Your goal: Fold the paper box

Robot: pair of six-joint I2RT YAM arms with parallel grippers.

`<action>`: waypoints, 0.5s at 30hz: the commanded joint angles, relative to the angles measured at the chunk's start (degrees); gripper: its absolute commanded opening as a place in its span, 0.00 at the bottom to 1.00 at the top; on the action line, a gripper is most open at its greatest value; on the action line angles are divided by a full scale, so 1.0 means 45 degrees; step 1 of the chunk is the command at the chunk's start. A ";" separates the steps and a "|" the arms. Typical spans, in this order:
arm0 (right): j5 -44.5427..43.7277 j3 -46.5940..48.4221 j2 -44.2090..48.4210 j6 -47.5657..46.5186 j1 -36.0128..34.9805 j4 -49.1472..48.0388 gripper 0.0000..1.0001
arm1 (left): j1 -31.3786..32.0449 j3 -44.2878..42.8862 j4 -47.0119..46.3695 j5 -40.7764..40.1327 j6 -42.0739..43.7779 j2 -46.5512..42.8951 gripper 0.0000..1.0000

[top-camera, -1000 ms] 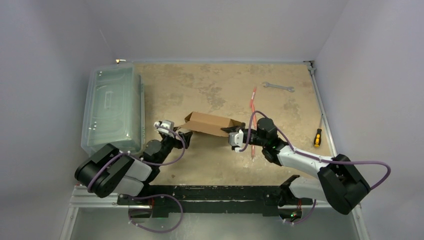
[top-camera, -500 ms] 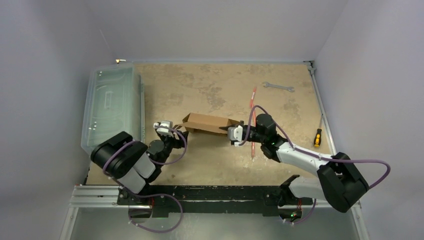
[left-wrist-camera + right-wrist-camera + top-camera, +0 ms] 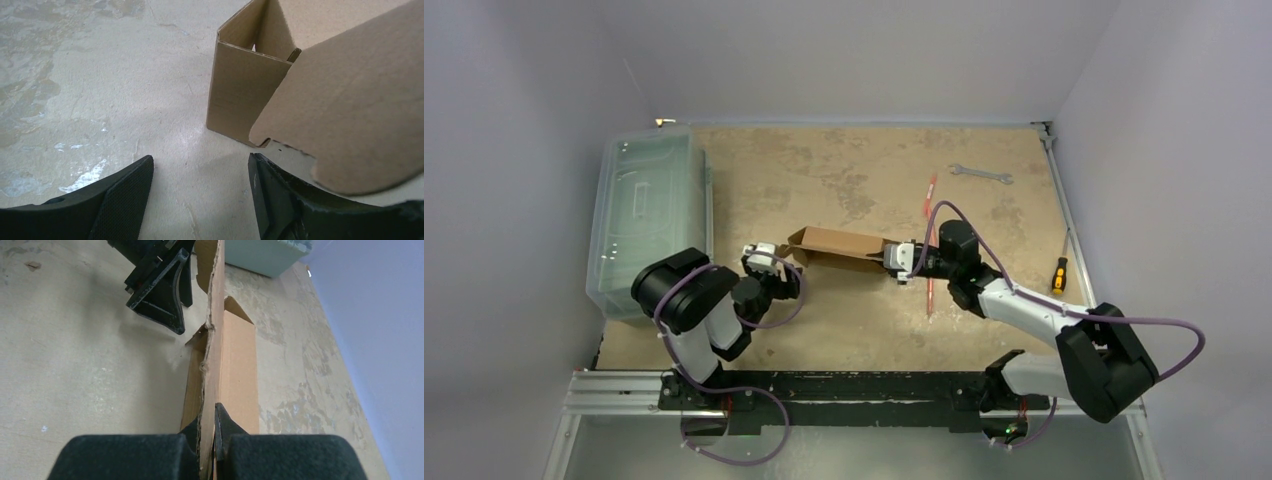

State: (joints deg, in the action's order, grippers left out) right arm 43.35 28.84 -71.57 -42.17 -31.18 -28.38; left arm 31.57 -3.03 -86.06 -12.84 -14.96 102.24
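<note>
Left arm (image 3: pixel 692 305) closer, one paper box (image 3: pixel 839 246)

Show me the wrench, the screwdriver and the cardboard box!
wrench (image 3: pixel 981 175), top view, middle of its shaft.
screwdriver (image 3: pixel 1060 268), top view, its yellow and black handle.
paper box (image 3: pixel 839 246), top view, its brown upper panel.

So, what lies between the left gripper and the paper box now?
Nothing does. In the left wrist view, only bare tabletop lies between the open left gripper and the near corner of the paper box.
</note>
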 commanded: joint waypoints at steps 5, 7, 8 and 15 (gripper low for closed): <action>0.0209 0.0695 -0.0131 0.0470 0.0275 0.0408 0.00 | 0.0034 0.1371 -0.3514 0.0008 0.0546 -0.1624 0.62; 0.0173 0.0863 -0.0224 0.0710 0.0343 0.0488 0.00 | 0.0030 0.1629 -0.3529 -0.0055 0.0391 -0.1728 0.61; 0.0169 0.0933 -0.0233 0.0916 0.0376 0.0472 0.00 | 0.0032 0.1715 -0.3541 -0.0181 0.0221 -0.1755 0.61; 0.0262 0.1670 -0.0088 0.2702 0.0948 0.0645 0.00 | 0.0035 0.1972 -0.3522 0.0200 -0.0327 -0.2745 0.64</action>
State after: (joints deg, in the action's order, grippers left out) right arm 43.70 32.47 -72.49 -35.46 -28.38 -26.70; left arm 31.57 -0.60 -85.78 -13.10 -14.31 94.41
